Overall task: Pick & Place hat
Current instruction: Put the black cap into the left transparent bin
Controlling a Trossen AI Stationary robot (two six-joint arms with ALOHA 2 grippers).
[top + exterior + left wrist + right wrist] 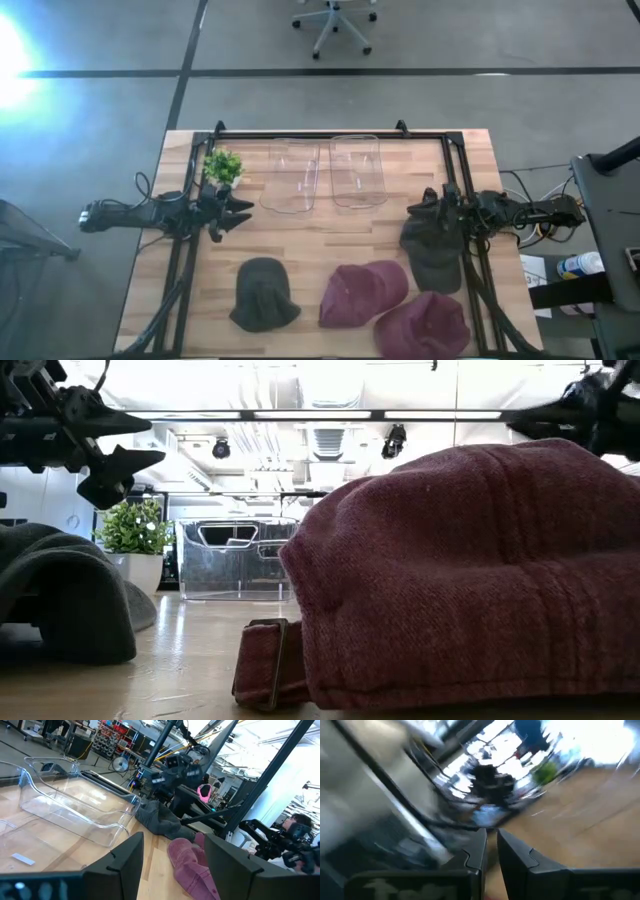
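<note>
1. Your right hand (432, 212) is over on the right side of the wooden bench (320, 270), fingers pinched together on nothing, above the dark grey fabric cap (432, 252), which lies on the bench top.
2. Your left hand (238, 213) hovers at the left side with its fingers spread apart, gripping nothing, just beside the small green potted plant (223, 166).
3. Two clear plastic bins (328, 175) sit side by side at the far edge, between both arms.
4. Along the near edge: a dark green cap (264, 294) on the left, then two maroon wool caps (395, 305) touching each other to the right.
</note>
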